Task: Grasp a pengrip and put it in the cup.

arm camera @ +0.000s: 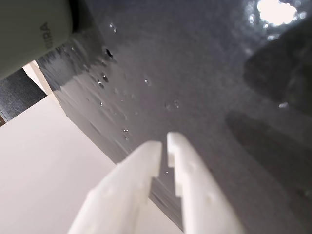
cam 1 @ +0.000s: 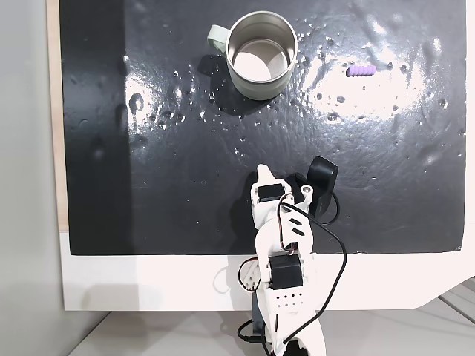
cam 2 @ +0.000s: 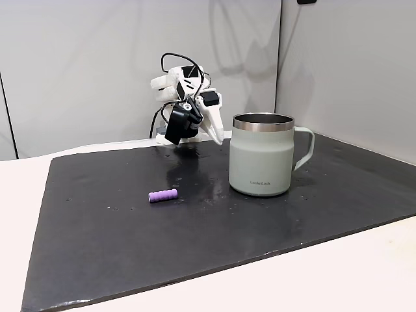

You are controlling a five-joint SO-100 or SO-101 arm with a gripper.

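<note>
The light-purple pengrip (cam 1: 360,71) lies on its side on the black mat, to the right of the cup (cam 1: 260,55) in the top-down fixed view. From the side it shows as a ribbed tube (cam 2: 162,195) left of the upright mug (cam 2: 262,156), whose handle points right. My gripper (cam 1: 263,173) is folded back near the arm's base, well apart from both. In the side view it hangs pointing down (cam 2: 215,134) behind the mug. The wrist view shows the white fingers (arm camera: 164,142) shut with nothing between them, and the mug's wall (arm camera: 29,29) at top left.
The glossy black mat (cam 1: 148,185) covers most of the white table (cam 1: 133,282) and carries small droplets or bumps. The arm's base and cables (cam 1: 286,297) sit at the mat's near edge. Grey walls (cam 2: 97,65) stand behind the table.
</note>
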